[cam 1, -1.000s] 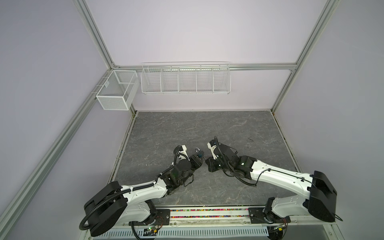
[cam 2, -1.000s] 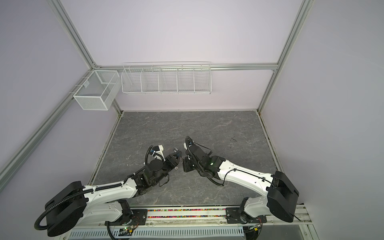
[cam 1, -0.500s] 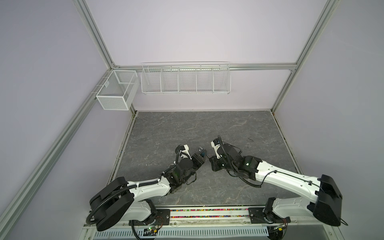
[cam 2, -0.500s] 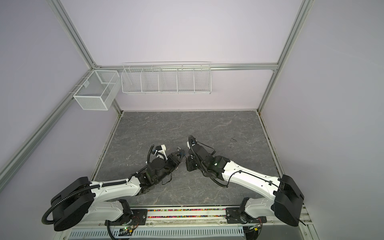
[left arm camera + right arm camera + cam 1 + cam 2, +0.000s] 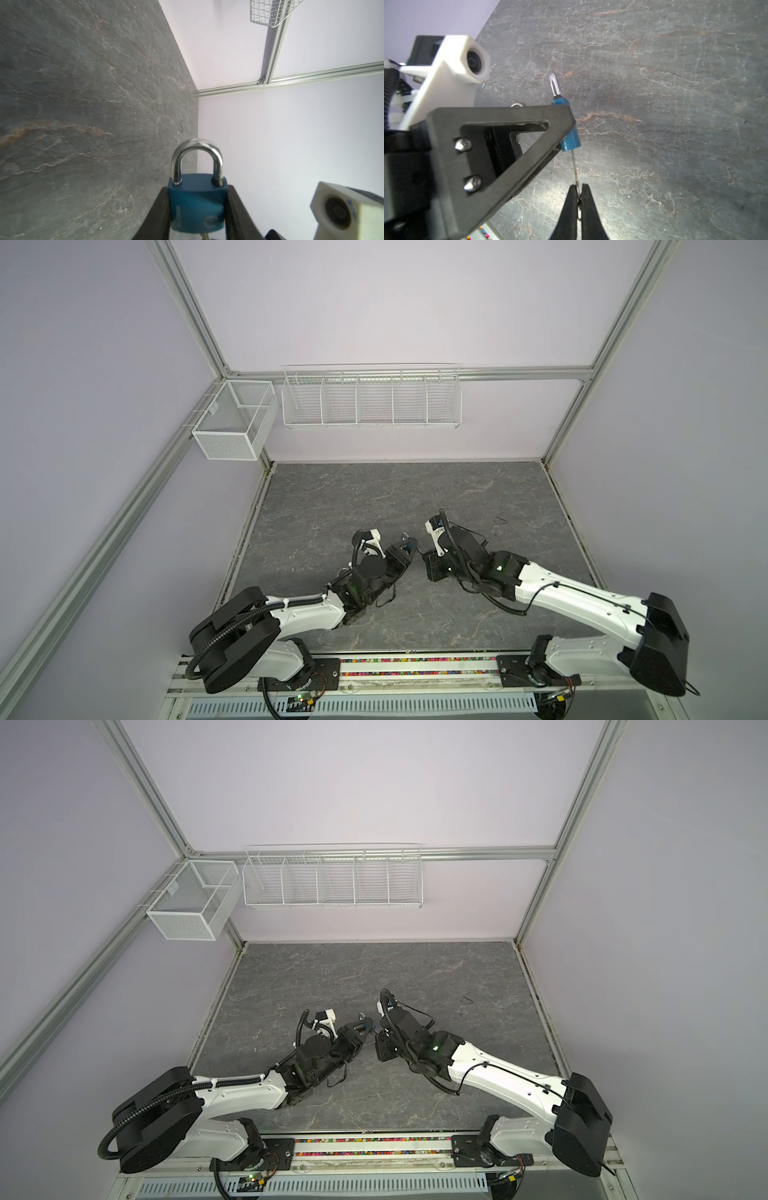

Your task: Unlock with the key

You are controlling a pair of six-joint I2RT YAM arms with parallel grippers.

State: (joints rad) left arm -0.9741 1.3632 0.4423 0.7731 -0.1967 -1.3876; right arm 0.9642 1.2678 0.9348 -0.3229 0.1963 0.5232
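Two tools meet tip to tip. From the right tool (image 5: 579, 188), clenched on the head of a thin silver key (image 5: 574, 166), the blade runs straight ahead into the underside of a blue padlock (image 5: 570, 139); depth hidden. Beyond, the left tool (image 5: 197, 188) grasps that body by its flanks, steel shackle (image 5: 197, 149) seated, pointing away. Key and lock share one long axis; a twist about it seems next.

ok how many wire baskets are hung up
2. A mesh box basket hangs on the left side rail by the back corner; a long divided wire basket hangs along the back wall. None seems hidden.
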